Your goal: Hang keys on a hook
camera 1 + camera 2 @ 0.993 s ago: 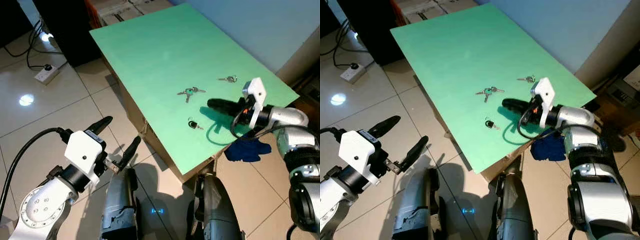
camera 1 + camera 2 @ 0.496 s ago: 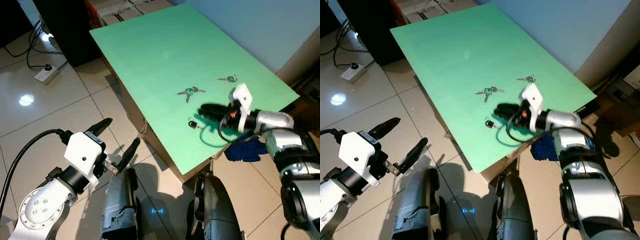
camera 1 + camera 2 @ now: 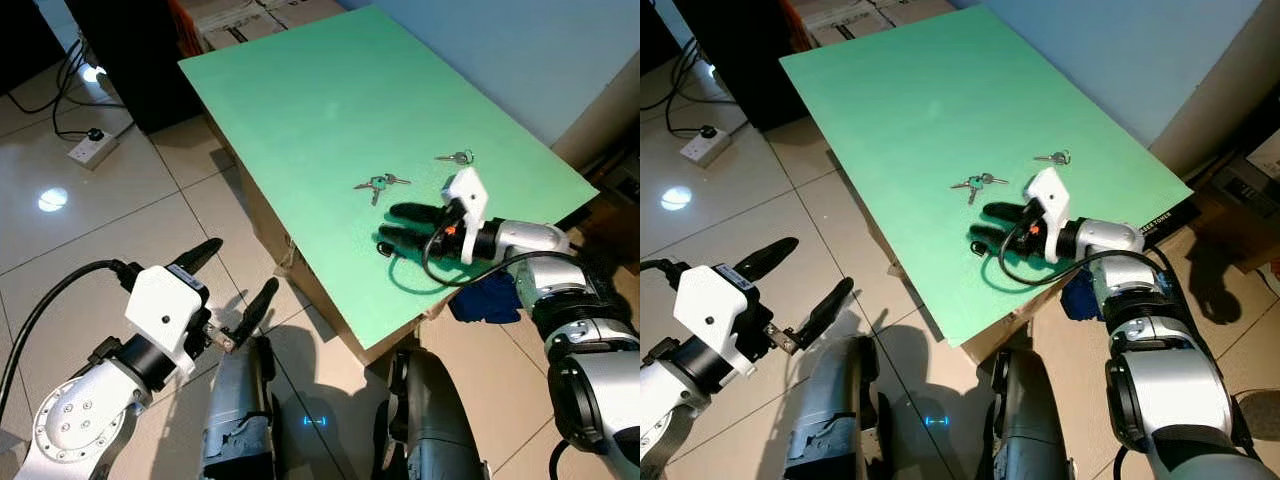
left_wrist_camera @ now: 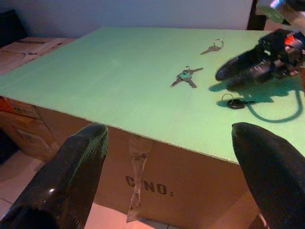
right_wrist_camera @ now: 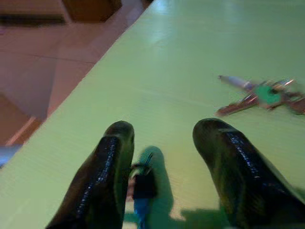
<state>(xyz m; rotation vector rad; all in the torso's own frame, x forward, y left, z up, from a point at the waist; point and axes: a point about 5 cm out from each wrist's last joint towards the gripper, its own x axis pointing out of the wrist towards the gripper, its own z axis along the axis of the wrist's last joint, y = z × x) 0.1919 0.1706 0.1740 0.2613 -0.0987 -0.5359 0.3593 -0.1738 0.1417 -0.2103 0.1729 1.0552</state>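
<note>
Three sets of keys lie on the green tabletop [image 3: 320, 90]: a black-headed key [image 3: 384, 249] near the front edge, a green-tagged bunch [image 3: 378, 183] and a small silver key [image 3: 455, 157] farther back. My right gripper [image 3: 392, 226] hovers low over the table, open. In the right wrist view the black-headed key [image 5: 142, 183] lies between the fingers [image 5: 112, 162], close against one of them. My left gripper [image 3: 238, 272] is open and holds nothing, a little above table height to the left of the table.
The green top rests on a cardboard box [image 4: 143, 176]. A blue cloth [image 3: 492, 298] lies under my right forearm at the table's near right corner. On the tiled floor to the left sit a power strip [image 3: 92, 148] and cables. A dark cabinet [image 3: 130, 50] stands behind.
My right gripper has slid left across the table to the black-headed key and its fingers have spread apart. The left arm has hardly moved.
</note>
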